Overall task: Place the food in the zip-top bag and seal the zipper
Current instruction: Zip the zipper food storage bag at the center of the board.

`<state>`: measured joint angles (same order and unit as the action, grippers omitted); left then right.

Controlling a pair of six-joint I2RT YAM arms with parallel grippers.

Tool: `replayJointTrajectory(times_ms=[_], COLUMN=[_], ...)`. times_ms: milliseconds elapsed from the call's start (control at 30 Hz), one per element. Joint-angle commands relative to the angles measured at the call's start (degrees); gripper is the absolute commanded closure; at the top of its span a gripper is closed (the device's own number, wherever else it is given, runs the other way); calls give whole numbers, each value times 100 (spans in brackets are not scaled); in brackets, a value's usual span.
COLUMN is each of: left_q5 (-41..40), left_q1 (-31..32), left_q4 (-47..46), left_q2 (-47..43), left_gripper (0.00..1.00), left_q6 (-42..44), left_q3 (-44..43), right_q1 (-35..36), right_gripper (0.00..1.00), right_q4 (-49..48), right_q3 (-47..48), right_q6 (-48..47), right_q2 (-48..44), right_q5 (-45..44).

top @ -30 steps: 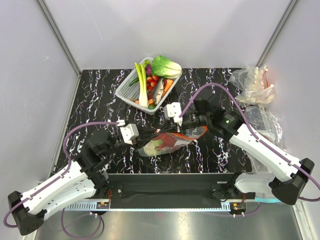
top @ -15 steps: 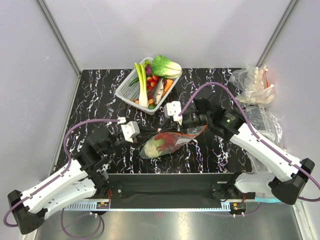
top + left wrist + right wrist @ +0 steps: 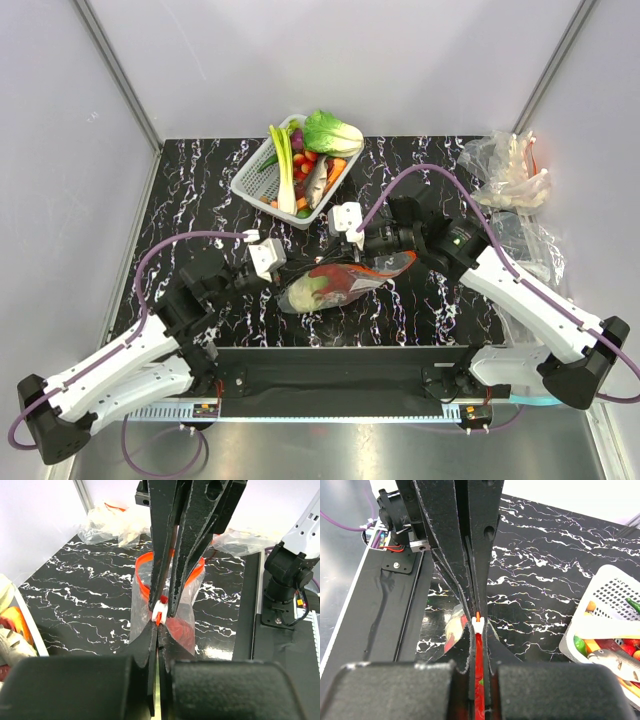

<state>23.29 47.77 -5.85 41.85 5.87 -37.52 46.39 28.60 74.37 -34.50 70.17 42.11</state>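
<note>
Zip-top bag: my left gripper and right gripper both pinched its zipper, fingertips almost touching.

Basket stands behind zip-top bag; left tabletop bare.

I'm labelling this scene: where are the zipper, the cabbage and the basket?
zipper (image 3: 138, 575): left wrist view, left curve of the orange strip.
cabbage (image 3: 305, 291): top external view, its pale round middle.
basket (image 3: 250, 178): top external view, white left rim.
</note>
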Motion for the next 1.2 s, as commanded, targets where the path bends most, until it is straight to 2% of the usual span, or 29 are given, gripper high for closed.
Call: replayJointTrajectory(times_ms=[0,467,767,967,1167], left_q5=[-122,-737,-1405,-2231,-2469], left_q1=[13,4,-75,-206,-435], left_q4=[-435,-646,-611,-295,-206], left_q2=[-88,-633,-704,-634,-537], left_gripper=[100,100,100,100,100], left_q6=[-95,-481,-569,-859,-1000], left_q3=[-300,16,87,-36,-45], right_q1=[81,72,81,72,81], right_gripper=[100,100,100,100,100], right_q4=[-92,93,172,436,664], right_q3=[192,-300,-704,-678,-722], right_q6=[-13,57,637,1085,1288], right_q2=[-91,-355,-777,-874,-953], right_q5=[0,-607,-1160,-1582,-1829])
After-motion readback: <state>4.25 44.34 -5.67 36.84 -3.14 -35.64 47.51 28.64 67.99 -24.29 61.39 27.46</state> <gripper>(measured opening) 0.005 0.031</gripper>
